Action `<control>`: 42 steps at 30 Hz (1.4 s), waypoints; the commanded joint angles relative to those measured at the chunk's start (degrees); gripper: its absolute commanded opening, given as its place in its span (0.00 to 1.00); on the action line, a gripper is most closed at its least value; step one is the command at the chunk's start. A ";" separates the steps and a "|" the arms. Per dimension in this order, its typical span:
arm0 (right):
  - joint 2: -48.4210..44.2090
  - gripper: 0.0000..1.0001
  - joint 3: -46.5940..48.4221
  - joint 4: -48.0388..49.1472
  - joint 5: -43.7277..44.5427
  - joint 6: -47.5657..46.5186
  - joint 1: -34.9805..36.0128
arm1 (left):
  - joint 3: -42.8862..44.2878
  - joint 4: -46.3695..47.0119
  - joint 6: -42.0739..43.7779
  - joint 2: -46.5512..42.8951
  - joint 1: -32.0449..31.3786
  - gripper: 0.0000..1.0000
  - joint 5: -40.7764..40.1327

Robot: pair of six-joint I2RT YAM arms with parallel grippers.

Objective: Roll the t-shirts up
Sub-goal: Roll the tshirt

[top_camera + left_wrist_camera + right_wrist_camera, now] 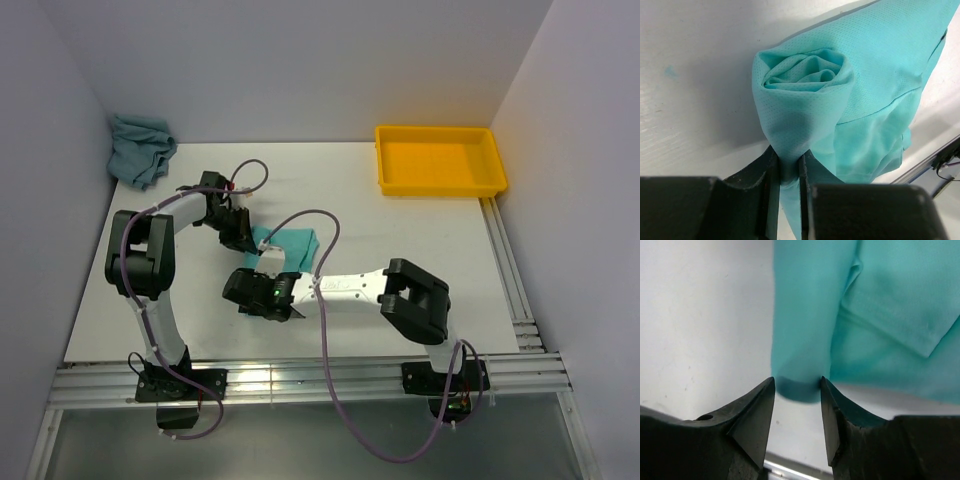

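Note:
The mint-turquoise t-shirt lies mid-table, partly wound into a roll whose spiral end faces the left wrist camera. My left gripper is shut on a pinch of fabric at that end of the roll and shows from above as the left gripper at the shirt's left edge. My right gripper is open, and the roll's other end sits right at its spread fingertips; from above the right gripper is just in front of the shirt. The grey-teal t-shirt lies crumpled in the far left corner.
A yellow plastic tray stands at the back right of the table. White walls close in the left, back and right sides. Metal rails run along the near edge, and cables loop over the shirt and the right arm.

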 commanded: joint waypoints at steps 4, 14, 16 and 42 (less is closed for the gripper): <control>1.25 0.44 12.92 -16.35 7.65 -2.70 0.75 | -0.74 4.23 -0.14 -2.12 -0.52 0.10 -6.08; 12.78 0.43 30.25 -22.18 12.31 -7.97 -1.71 | -1.18 4.32 -0.50 -2.30 -0.96 0.12 -6.16; 14.45 0.44 30.69 -19.98 12.41 -9.46 -2.33 | -1.18 4.32 -0.50 -2.38 -1.05 0.13 -6.25; 24.21 0.57 34.03 -30.60 5.81 -4.46 -0.22 | 1.63 3.09 -0.23 -0.37 -1.14 0.15 -6.16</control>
